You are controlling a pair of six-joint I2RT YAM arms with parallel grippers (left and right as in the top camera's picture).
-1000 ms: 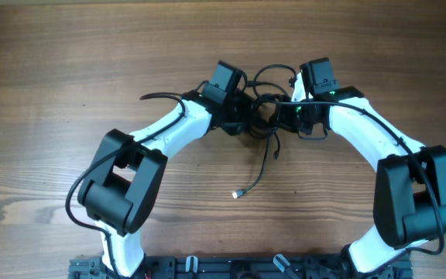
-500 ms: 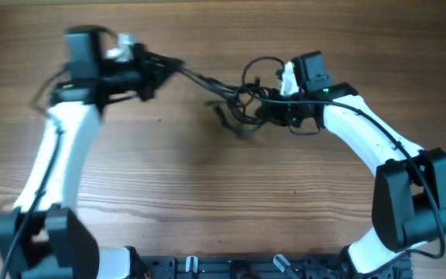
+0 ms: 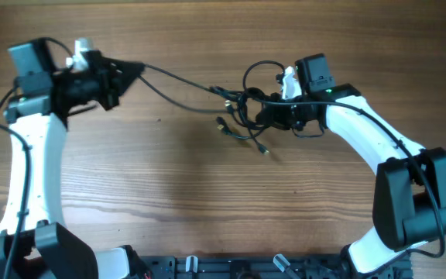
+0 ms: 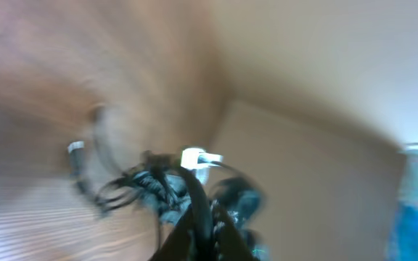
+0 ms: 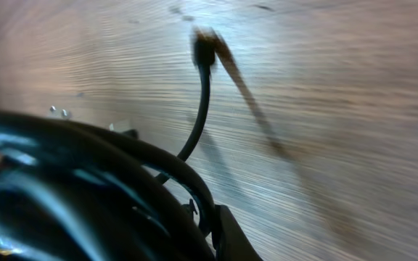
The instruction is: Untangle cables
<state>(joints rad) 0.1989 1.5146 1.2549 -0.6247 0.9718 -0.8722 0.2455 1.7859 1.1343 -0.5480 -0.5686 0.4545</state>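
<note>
- Cables [image 3: 242,116], thin black flexible cords with metallic plug tips [image 3: 265,151], lie knotted mid-right on the brown wooden bench [image 3: 207,209]; two strands stretch left.
- Likely light, limp, slippery; take a free strand close to the knot [image 3: 250,99], not a plug.
- Left hand [image 3: 138,69] is pinched closed on those strands; right hand [image 3: 273,116] sits in the knot, its opening hidden.
- Count: one knot, three tips visible, two hands.

The left hand [image 3: 134,71] has swung far left, stretching one cable [image 3: 178,80] from the bunch [image 3: 242,107].

Robotics lab: 2 mounted arms [image 3: 29,170], wood-grain table [image 3: 207,209]
</note>
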